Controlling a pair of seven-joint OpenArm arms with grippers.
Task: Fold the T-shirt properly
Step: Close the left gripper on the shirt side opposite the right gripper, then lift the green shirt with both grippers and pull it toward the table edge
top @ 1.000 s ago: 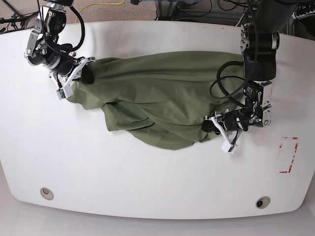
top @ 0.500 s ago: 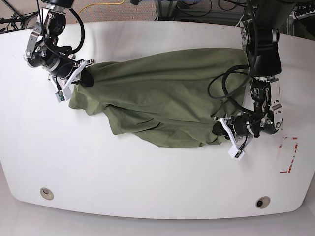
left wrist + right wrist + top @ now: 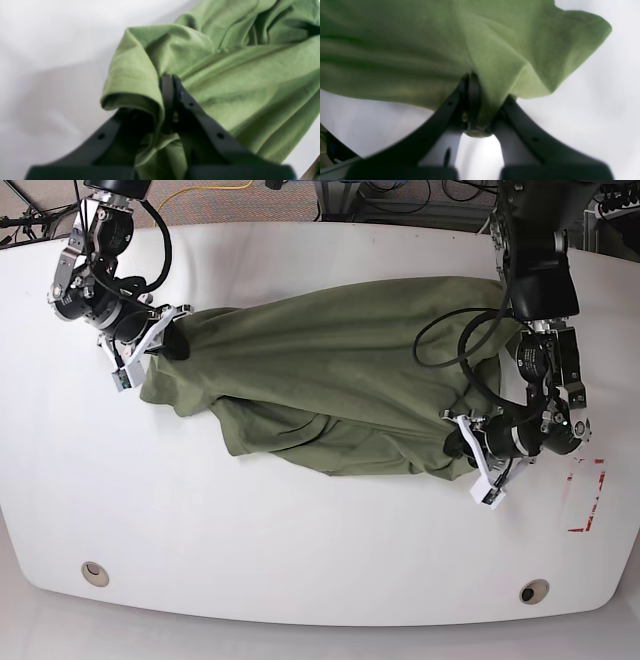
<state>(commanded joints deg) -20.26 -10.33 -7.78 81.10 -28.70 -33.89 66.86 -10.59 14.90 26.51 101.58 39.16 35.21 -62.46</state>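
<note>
T-shirt (image 3: 330,380), olive green and heavily creased, lies stretched across the middle of the white bench (image 3: 300,540), running from about ten o'clock down toward four o'clock in the base view. It is bunched rather than flat, with long folds along its length and a loose flap sagging toward six o'clock.

Left gripper (image 3: 462,445) sits at the four o'clock end of the cloth, and the wrist view shows it well: the black fingers (image 3: 175,100) are pressed together with a fold of green fabric pinched between them, a rolled hem curling over toward nine o'clock. Clamped on the T-shirt, then, no gap showing.

Right gripper (image 3: 170,340) is at the ten o'clock end. Its wrist view tells the same story: dark fingers (image 3: 470,92) squeezed tight on a ridge of cloth, with a corner of the garment fanning out toward two o'clock over bare bench. A small tuft of fabric pokes through below the pinch.

Off toward four o'clock of the left arm, red tape marks (image 3: 588,495) lie on the bench surface, apart from the cloth. Two round holes (image 3: 95,573) sit near the bench's six o'clock edge, one at each side.
</note>
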